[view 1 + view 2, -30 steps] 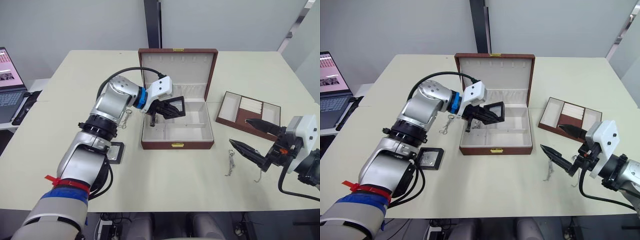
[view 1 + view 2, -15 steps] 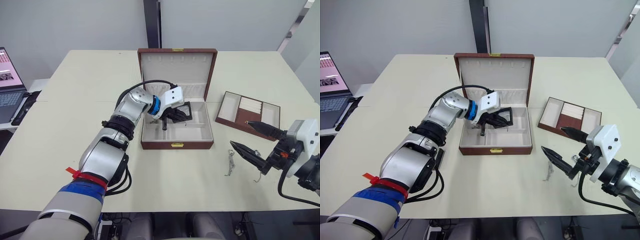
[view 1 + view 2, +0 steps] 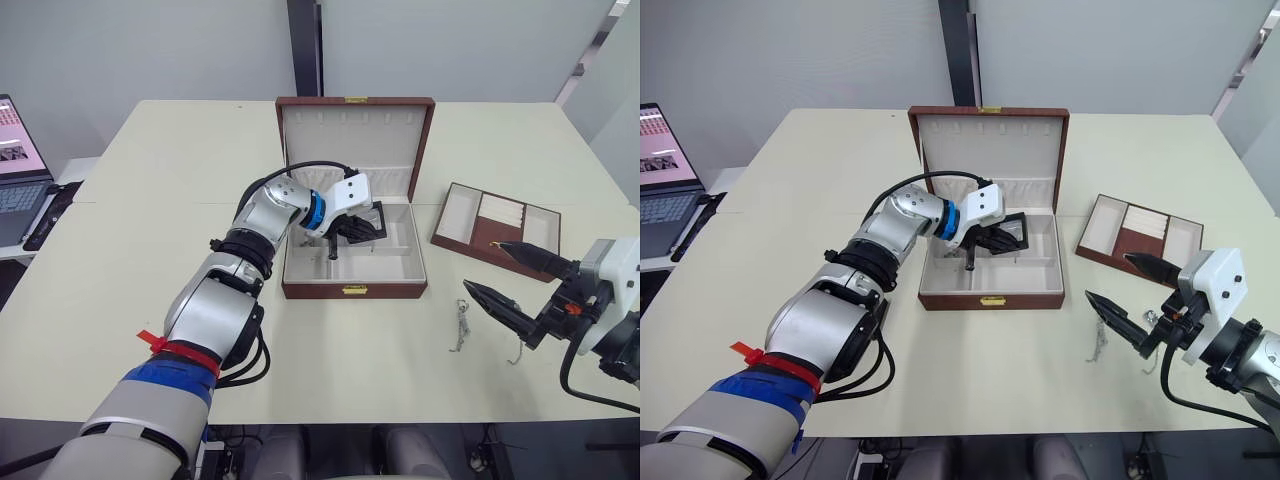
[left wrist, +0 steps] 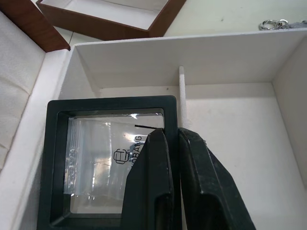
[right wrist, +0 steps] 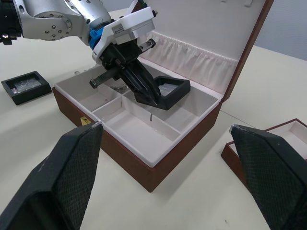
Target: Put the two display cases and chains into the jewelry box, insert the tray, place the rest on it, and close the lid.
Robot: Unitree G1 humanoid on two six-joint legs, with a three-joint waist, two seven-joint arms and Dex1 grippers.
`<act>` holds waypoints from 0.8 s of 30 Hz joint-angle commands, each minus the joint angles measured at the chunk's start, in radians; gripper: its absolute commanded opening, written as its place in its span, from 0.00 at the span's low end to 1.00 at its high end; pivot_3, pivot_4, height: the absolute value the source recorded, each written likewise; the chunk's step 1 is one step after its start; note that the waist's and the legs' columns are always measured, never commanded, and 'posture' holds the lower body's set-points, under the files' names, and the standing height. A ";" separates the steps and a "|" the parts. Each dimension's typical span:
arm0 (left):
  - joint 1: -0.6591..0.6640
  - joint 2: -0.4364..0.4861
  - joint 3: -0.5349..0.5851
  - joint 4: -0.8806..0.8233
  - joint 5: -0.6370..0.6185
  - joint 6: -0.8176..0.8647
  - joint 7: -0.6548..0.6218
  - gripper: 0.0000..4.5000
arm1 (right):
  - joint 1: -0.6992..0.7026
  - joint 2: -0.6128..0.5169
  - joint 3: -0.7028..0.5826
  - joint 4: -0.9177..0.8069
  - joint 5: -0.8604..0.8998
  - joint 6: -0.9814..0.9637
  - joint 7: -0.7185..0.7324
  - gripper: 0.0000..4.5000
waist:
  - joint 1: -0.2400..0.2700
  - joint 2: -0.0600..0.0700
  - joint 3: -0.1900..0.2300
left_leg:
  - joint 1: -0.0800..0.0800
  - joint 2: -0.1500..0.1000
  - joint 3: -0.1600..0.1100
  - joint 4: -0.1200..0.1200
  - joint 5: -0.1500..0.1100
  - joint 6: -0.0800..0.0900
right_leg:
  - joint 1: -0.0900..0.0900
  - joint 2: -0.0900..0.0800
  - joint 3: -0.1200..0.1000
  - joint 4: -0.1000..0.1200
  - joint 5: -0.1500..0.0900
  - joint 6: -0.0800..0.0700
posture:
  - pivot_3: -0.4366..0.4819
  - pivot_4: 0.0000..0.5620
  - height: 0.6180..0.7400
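Left eye view: left gripper (image 3: 350, 226), clamped on a black display case (image 3: 368, 219), has lowered it from above the jewelry box (image 3: 353, 290) middle into the rear right compartment.
Left wrist view: case frame pinched beside the divider, so release seems near.
Right wrist view: second display case (image 5: 26, 86) awaits on the table; right gripper (image 3: 520, 285) spread wide, empty, near a chain (image 3: 462, 326).

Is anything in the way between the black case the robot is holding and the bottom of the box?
Nothing visible is. The left gripper holds the display case by its edge, low in a back compartment of the jewelry box. The white floor around it looks bare.
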 commanded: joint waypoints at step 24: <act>0.080 0.143 0.197 -0.345 -0.226 0.272 -0.236 1.00 | 0.013 -0.031 -0.059 0.178 -0.055 -0.074 0.147 1.00 | -0.004 0.001 0.000 | 0.000 0.001 0.000 0.000 0.000 0.000 | 0.000 0.000 0.000 0.000 0.000 0.000 | 0.48 0.27 1.00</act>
